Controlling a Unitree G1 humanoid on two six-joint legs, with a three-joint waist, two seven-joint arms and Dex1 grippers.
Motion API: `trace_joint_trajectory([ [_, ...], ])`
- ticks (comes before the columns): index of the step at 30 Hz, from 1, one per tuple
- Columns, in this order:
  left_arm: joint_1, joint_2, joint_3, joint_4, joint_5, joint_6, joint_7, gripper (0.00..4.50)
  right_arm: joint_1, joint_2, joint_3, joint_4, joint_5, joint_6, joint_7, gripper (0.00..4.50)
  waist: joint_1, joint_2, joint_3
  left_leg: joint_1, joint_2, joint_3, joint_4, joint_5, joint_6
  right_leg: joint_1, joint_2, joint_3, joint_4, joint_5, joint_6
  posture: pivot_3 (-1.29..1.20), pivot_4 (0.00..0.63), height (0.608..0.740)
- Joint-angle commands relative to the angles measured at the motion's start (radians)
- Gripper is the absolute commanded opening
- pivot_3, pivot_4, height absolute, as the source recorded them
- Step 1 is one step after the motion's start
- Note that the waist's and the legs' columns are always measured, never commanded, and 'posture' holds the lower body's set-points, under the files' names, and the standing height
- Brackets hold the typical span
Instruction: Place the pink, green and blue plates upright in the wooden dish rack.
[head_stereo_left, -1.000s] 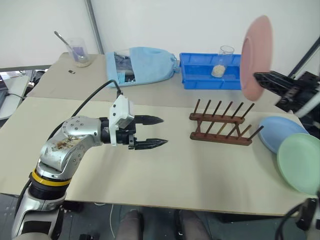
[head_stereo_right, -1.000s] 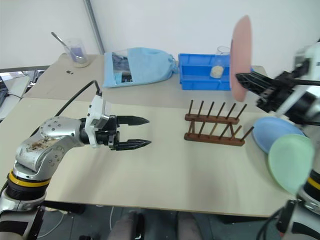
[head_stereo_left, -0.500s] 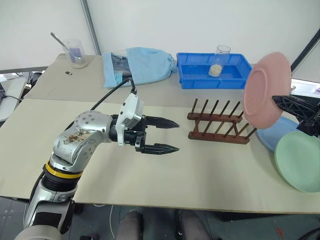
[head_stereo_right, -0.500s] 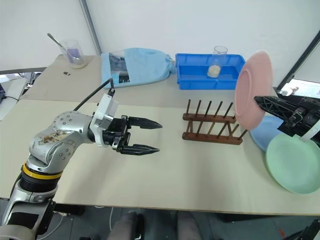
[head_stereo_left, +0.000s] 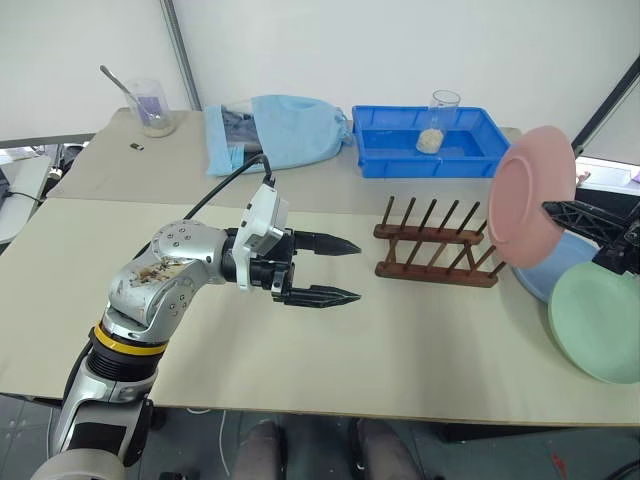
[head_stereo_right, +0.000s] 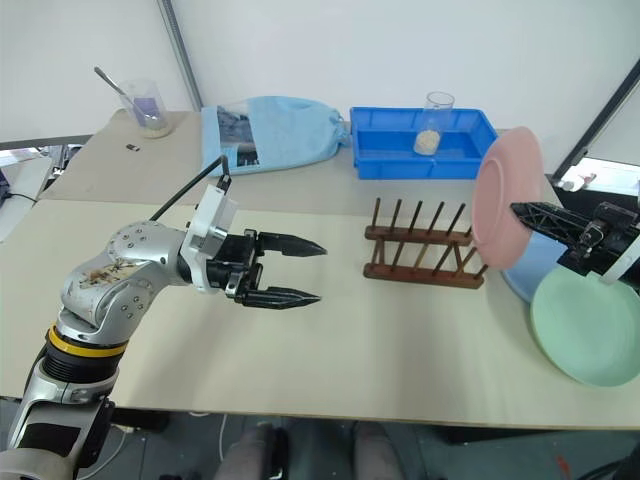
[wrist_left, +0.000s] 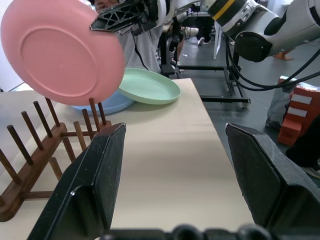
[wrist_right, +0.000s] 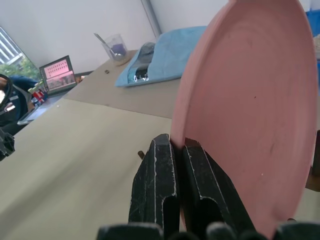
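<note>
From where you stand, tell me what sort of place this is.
Probably a robotics lab or test room, not a kitchen: a plain table against bare white walls, a laptop on a desk, and metal equipment frames behind.

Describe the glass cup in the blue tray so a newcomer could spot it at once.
At the table's far edge sits a deep blue rectangular tray, behind the wooden dish rack. The clear cup stands upright inside it, holding something pale at the bottom; unlike the far-left cup, it has no spoon.

pink plate pinched in black right gripper; blue plate, green plate, dark brown rack, blue tray
</note>
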Motion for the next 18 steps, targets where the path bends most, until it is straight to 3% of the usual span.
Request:
trace_joint_trajectory([
  [1, -0.009, 0.001, 0.014, -0.019, -0.001, -0.013, -0.003, 3.39, -0.049, -0.044, 0.029, 0.068, -0.027, -0.043, 0.048, 0.00, 0.000, 0.000, 0.000, 0.000, 0.000, 0.000, 0.000, 0.000, 0.000, 0.000, 0.000, 0.000, 0.000, 0.000, 0.000, 0.00, 0.150, 0.696],
  [8, 0.001, 0.005, 0.012, -0.034, 0.006, -0.017, 0.004, 3.39, -0.139, -0.081, 0.125, 0.199, -0.077, -0.029, 0.097, 0.00, 0.001, 0.000, 0.000, 0.000, 0.000, 0.000, 0.000, 0.000, 0.000, 0.000, 0.000, 0.000, 0.000, 0.000, 0.000, 0.00, 0.150, 0.696],
  [18, 0.009, -0.003, -0.003, -0.044, 0.021, -0.020, 0.020, 3.44, -0.249, -0.058, 0.083, 0.265, -0.141, -0.127, 0.010, 3.50, 0.000, 0.001, 0.001, 0.000, 0.000, 0.000, 0.000, 0.000, 0.000, 0.000, 0.000, 0.000, 0.000, 0.001, 0.002, 0.00, 0.150, 0.696],
])
